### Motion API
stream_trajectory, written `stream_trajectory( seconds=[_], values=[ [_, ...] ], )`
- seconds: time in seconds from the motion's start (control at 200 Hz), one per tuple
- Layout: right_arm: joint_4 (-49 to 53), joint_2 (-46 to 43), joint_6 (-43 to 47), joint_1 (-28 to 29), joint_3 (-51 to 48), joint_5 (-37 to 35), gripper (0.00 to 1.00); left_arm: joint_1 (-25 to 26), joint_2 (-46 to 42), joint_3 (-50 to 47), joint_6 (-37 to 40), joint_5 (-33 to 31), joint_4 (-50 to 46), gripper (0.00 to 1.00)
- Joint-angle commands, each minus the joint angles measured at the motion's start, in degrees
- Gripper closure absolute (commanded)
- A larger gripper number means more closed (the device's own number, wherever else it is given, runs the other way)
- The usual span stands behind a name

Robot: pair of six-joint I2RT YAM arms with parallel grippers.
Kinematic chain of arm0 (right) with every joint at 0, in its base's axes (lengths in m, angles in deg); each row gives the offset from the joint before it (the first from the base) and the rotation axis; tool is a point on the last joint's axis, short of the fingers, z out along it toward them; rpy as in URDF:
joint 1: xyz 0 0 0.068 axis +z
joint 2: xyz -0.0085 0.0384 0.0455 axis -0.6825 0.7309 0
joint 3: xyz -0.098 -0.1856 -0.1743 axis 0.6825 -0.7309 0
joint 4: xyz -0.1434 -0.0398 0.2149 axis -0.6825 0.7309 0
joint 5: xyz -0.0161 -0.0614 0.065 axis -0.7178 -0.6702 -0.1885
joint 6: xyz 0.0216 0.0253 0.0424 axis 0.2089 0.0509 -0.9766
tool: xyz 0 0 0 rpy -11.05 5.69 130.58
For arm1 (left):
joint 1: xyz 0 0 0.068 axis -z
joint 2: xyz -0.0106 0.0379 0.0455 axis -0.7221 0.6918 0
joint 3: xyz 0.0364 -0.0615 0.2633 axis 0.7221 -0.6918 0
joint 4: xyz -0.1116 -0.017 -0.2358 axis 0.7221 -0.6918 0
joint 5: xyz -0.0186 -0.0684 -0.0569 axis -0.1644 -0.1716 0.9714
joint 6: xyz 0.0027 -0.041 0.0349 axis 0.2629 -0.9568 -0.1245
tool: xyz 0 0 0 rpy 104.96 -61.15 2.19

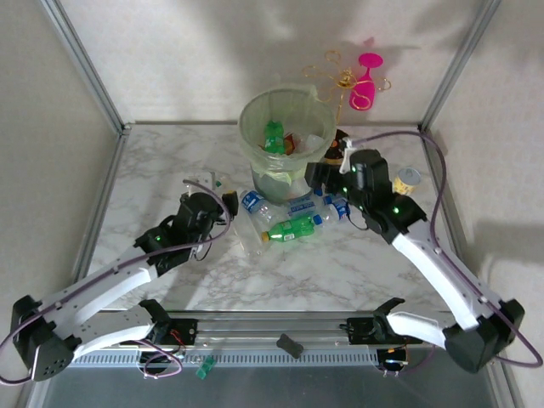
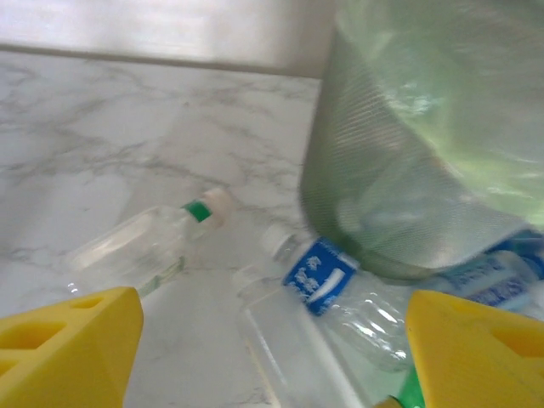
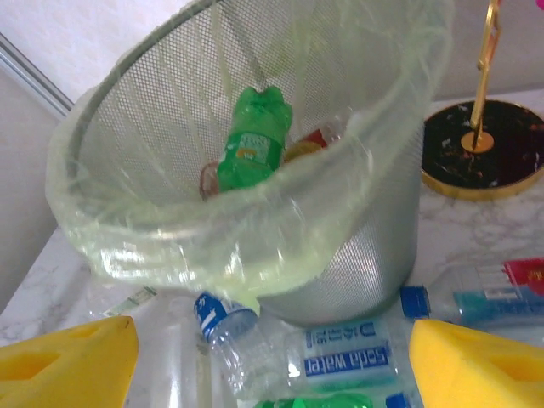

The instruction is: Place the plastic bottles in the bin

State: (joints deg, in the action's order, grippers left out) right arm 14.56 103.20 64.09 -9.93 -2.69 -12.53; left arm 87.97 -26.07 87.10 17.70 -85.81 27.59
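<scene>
Several plastic bottles point(image 1: 302, 206) lay on their sides on the marble table point(image 1: 153, 170), huddled against the near foot of the bin point(image 1: 245, 127). A few more, among them a green bottle point(image 3: 253, 140), were already inside it. The left gripper point(image 2: 272, 357) hung well above the pile with its yellow fingers point(image 2: 72, 331) spread and nothing between them. Just ahead of it lay a blue-labelled bottle point(image 2: 327, 280), touching the bin wall, and a clear bottle point(image 2: 140, 246) lying apart to the left. The right gripper point(image 3: 272, 357) hovered by the bin's rim, its jaws likewise apart and empty.

The bottles looked empty, so probably very light, with thin walls that would dent under a hard squeeze. Being smooth and round, they would likely roll or slip away. The labelled middle of the body, taken across its width, seemed the safest hold.
</scene>
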Motion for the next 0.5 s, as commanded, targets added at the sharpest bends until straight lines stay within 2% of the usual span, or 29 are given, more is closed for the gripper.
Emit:
stream_trajectory(
  seconds=[0.0, 0.15, 0.31, 0.496],
  values=[
    [-2.3, -4.8, -3.5, 0.0, -4.7, 0.0, 0.17, -1.9, 5.0, 7.6, -10.1, -8.1, -8.6, 0.18],
    [-0.7, -9.5, -3.5, -0.1, -8.7, -1.3, 0.16, -5.7, 9.9, 11.5, -12.4, -7.1, -9.4, 0.13],
    [-0.1, -13.8, -4.1, 0.0, -11.5, -1.2, 0.16, -16.4, 14.9, 13.6, -18.7, 2.1, -9.5, 0.13],
    [0.0, -16.7, -5.2, 0.0, -13.8, -0.2, 0.16, -24.4, 19.4, 13.7, -30.7, 14.2, -7.9, 0.11]
  ],
)
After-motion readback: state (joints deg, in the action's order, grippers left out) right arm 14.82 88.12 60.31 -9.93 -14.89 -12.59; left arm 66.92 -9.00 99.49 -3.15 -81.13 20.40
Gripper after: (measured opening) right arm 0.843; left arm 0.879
